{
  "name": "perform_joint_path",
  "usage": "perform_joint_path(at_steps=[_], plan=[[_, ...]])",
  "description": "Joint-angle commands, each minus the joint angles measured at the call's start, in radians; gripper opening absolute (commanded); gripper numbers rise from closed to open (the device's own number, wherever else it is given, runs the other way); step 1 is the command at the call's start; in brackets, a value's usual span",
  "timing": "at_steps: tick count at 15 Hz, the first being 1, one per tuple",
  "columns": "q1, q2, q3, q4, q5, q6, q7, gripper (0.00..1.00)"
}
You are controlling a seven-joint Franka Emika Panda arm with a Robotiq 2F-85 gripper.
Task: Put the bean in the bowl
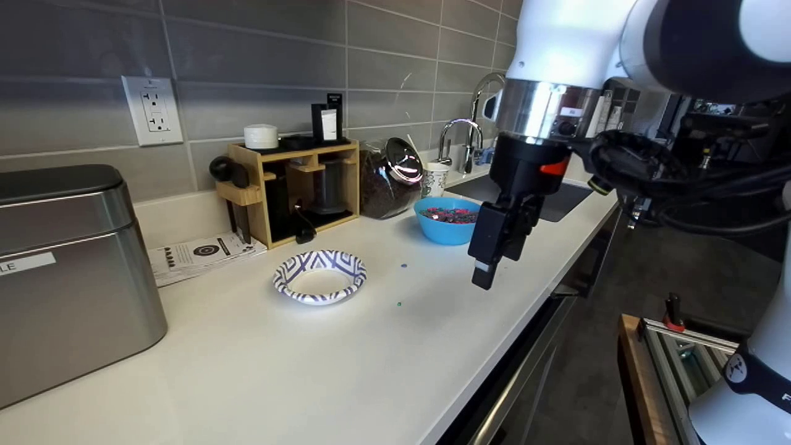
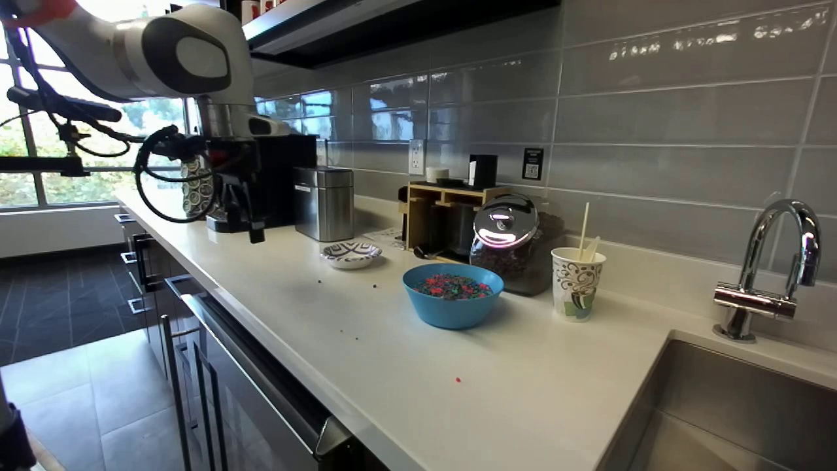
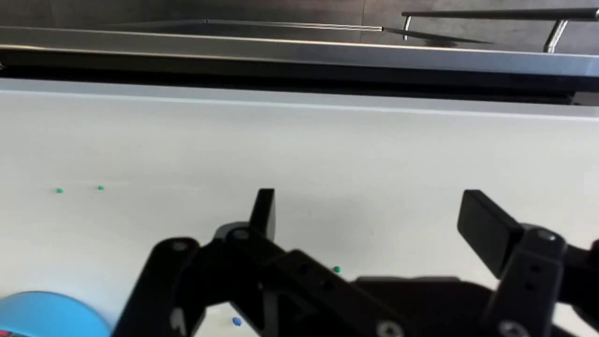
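Blue bowl [image 3: 51,313], cropped in wrist view, jaws apart, tiny bean [image 3: 337,269] — seemingly.

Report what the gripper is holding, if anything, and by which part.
Nothing is held: the gripper stands open, with only white countertop showing between its fingertips.

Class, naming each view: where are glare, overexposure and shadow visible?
In both exterior views, glare crosses the jar lid; in an exterior view, the window is partly washed out; in the wrist view, a faint shadow tints the counter between the fingers.
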Motion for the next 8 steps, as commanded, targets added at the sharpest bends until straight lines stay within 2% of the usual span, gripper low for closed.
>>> perform_joint_path(at_steps=[1,8], plan=[[-0.003,0.165,-0.050,0.062,-0.007,0.098,-0.066,1.00],[-0.011,0.378,-0.086,0.180,-0.062,0.157,-0.081,1.00]])
